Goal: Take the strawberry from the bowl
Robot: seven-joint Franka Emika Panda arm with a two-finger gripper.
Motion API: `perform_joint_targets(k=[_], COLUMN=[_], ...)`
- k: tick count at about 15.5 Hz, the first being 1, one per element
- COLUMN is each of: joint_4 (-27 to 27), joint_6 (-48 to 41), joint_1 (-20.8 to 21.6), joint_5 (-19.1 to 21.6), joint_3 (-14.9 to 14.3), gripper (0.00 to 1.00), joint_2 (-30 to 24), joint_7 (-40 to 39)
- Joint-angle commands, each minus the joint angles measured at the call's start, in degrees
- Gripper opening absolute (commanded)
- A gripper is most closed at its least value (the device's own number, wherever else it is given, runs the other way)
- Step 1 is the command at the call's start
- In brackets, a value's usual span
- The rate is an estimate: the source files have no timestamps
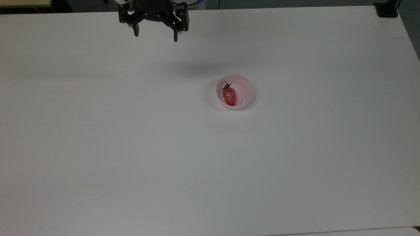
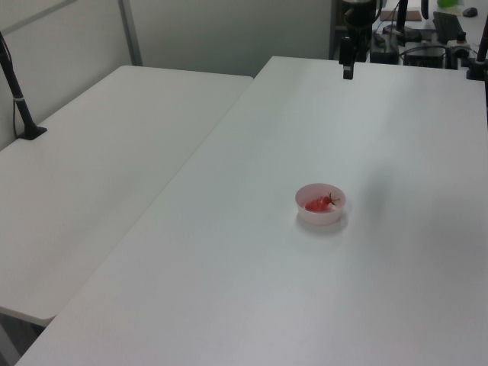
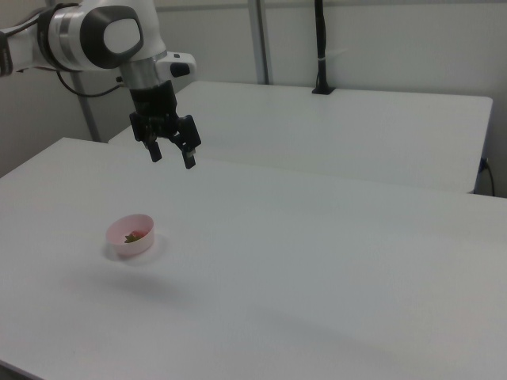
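My claw (image 1: pixel 155 34) hung high over the desk (image 1: pixel 98 147), fingers spread wide apart and holding nothing. In the top view it sat at the upper edge, well apart from the bowl (image 1: pixel 246 86), with its fingers (image 1: pixel 136 31) pointing down at bare desk.

From the claw, the strawberry (image 1: pixel 229 96) lay toward the top view's lower right. In the right view the claw (image 3: pixel 171 154) stood above and to the right view's right of the bowl (image 3: pixel 143 241); in the left view the claw (image 2: pixel 348 69) hung near the far end of the desk, with the bowl (image 2: pixel 324 216) nearer the camera.

The strawberry rested inside the bowl, against the wall on the top view's left. Its long axis ran close to up-and-down in the top view, slightly tilted, with the green cap toward the claw's side and the red tip away.

My judgement: the approach was not yet begun. The coming move called for travel across the desk toward the bowl, then descent. The finger gap lay roughly across the strawberry's long axis, so little wrist rotation seemed needed. The near bowl wall could foul one finger.
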Motion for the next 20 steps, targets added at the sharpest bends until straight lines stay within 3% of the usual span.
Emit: perform_joint_targets(k=[1, 15, 20], joint_4=[-1.0, -0.9, -1.1], joint_6=[-0.8, -0.4, 4.6], joint_1=[0.4, 0.3, 0.6], joint_5=[0.2, 0.2, 0.2], joint_3=[-0.1, -0.2, -0.1], gripper=[1.0, 1.0, 1.0], joint_2=[-1.4, -0.5, 1.1], joint_7=[-0.3, -0.5, -1.2])
